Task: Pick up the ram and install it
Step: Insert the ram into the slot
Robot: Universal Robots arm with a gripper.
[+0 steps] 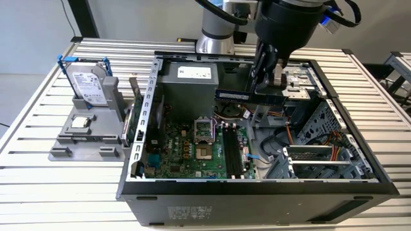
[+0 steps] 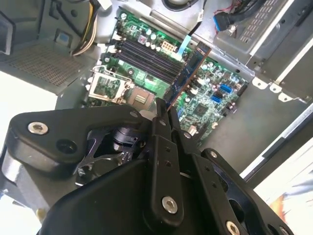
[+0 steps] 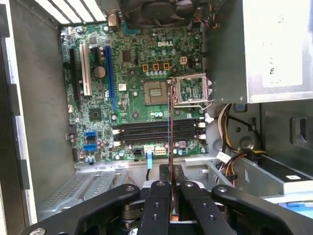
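Nearest us in the exterior view is the dark front wall of the open computer case (image 1: 257, 185), which lies on its side on the slatted table (image 1: 51, 192). Inside it lies the green motherboard (image 1: 186, 149). Taking the board's middle as the dial, the black memory slots (image 1: 232, 151) sit at about three o'clock and the processor socket (image 1: 204, 132) at about twelve. Beyond and above them, at roughly one o'clock, the ram (image 1: 247, 97) hangs level in the air, clear of the slots. The gripper (image 1: 271, 86) has it pinched near the middle, with the jaws drawn in tight against the stick's two flat faces. In the first wrist view we see the ram (image 3: 169, 127) edge-on, crossing the memory slots (image 3: 156, 131) far below it. Farther back stands the grey power supply (image 1: 192, 84). Outside the case, at about ten o'clock, a hard drive (image 1: 86, 86) stands upright in a grey stand (image 1: 83, 134).
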